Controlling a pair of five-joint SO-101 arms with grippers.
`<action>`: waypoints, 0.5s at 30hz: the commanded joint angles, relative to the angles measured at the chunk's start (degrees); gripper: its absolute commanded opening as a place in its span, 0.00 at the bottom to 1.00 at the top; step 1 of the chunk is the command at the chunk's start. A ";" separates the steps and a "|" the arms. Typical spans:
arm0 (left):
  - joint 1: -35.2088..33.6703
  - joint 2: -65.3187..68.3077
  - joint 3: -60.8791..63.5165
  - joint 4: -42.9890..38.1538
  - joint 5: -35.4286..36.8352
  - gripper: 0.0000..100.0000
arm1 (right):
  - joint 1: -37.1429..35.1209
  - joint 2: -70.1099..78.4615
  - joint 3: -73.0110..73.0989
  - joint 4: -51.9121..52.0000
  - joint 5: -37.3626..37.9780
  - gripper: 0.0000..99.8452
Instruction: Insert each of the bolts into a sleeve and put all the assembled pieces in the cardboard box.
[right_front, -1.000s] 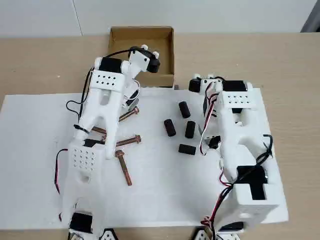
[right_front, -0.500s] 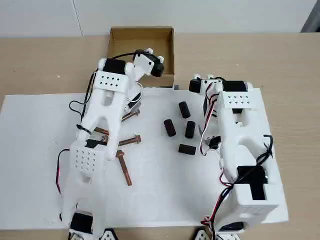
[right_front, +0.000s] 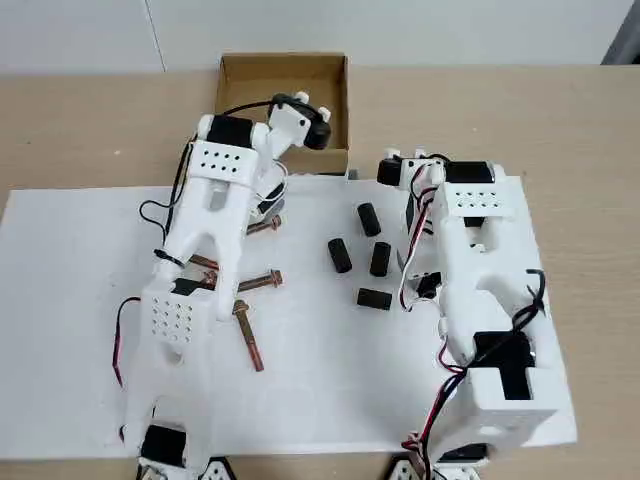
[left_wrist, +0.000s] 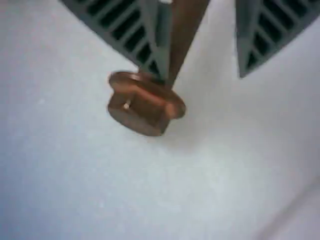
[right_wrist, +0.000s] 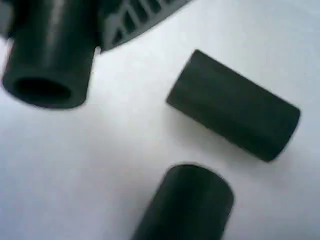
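Your left claw (left_wrist: 200, 70) stands apart around the shank of a copper-coloured flanged hex bolt (left_wrist: 145, 102). One finger (left_wrist: 145, 45) lies against the shank and the other shows a clear gap. That bolt lies at the far end of the bolt cluster on the white paper sheet (right_front: 80, 260), near the open brown cardboard box (right_front: 283, 58). To pick it well, I'd centre the shank between the jaws before you close. Then lift straight, leaving enough shank free to enter a sleeve.

You cannot tell whether the right claw (right_wrist: 102, 32) is apart or together. A short black cylindrical sleeve (right_wrist: 47, 55) sits just beside its finger, open bore showing.

I count five bolts. There are four others (right_front: 248, 337), two of them partly under the left arm (right_front: 200, 262). There are four sleeves on the paper (right_front: 369, 219) (right_front: 340, 255) (right_front: 380, 259) (right_front: 375, 298). The one box rests on the wooden bench (right_front: 560, 120), with no assembled piece visible inside.
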 joint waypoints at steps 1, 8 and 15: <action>1.14 -6.68 1.19 1.23 -0.35 0.09 | 0.13 -3.38 -0.26 -0.84 0.18 0.01; 1.85 -11.43 8.04 1.05 -0.44 0.09 | 0.13 -3.30 -0.18 -1.71 0.18 0.01; -0.53 -8.26 11.82 -3.43 -0.53 0.09 | 0.13 -3.21 -0.09 -2.07 0.18 0.01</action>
